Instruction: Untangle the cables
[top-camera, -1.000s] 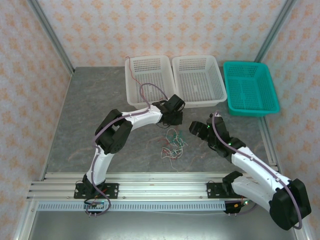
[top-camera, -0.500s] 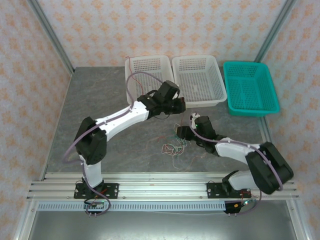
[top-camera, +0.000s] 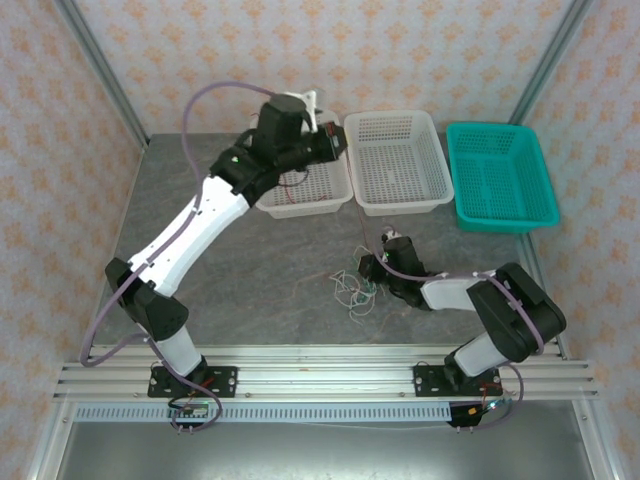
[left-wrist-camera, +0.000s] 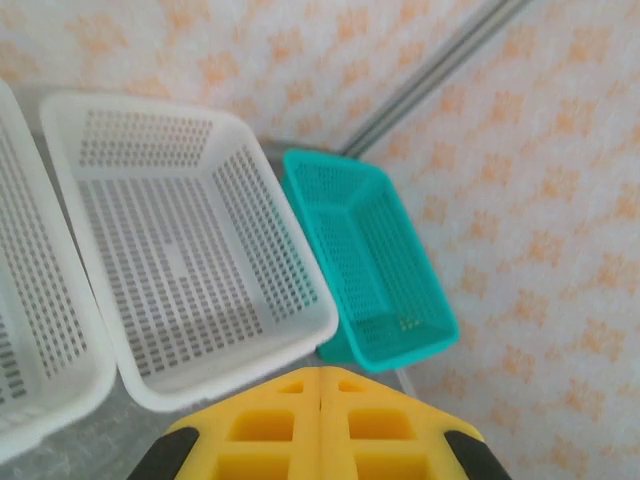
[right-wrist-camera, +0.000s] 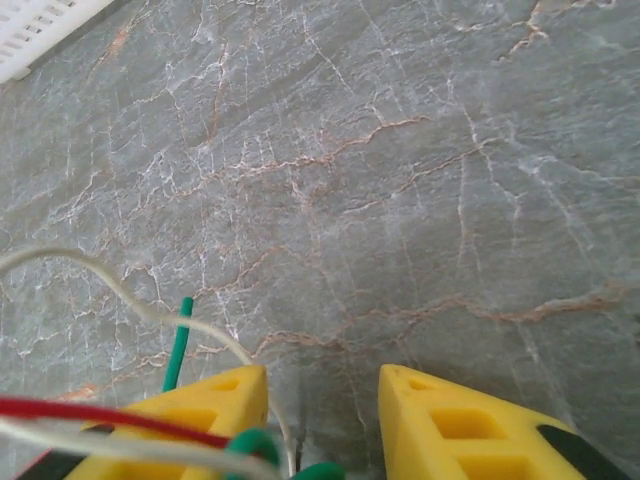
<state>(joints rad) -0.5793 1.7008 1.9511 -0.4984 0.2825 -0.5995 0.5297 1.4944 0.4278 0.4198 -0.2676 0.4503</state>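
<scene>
The cable tangle (top-camera: 352, 290), thin green, red and white wires, lies on the grey marble table just left of my right gripper (top-camera: 366, 268). That gripper is low and open (right-wrist-camera: 322, 375); a white wire (right-wrist-camera: 100, 272), a green wire (right-wrist-camera: 178, 340) and a red wire (right-wrist-camera: 100, 412) run over its left finger (right-wrist-camera: 215, 400), and bare table shows in the gap. My left gripper (top-camera: 338, 143) is raised high over the left white basket's (top-camera: 300, 208) right side. Its yellow fingers (left-wrist-camera: 320, 385) are shut, and no cable shows between them.
Three baskets line the back of the table: the left white one, a middle white basket (top-camera: 405, 207) (left-wrist-camera: 270, 250) and a teal basket (top-camera: 505, 226) (left-wrist-camera: 400, 290). Patterned walls enclose the table. A metal rail runs along the near edge.
My left arm has lifted away from the tangle and swung up and back over the left basket. My right gripper has dropped and slid left to the tangle.
</scene>
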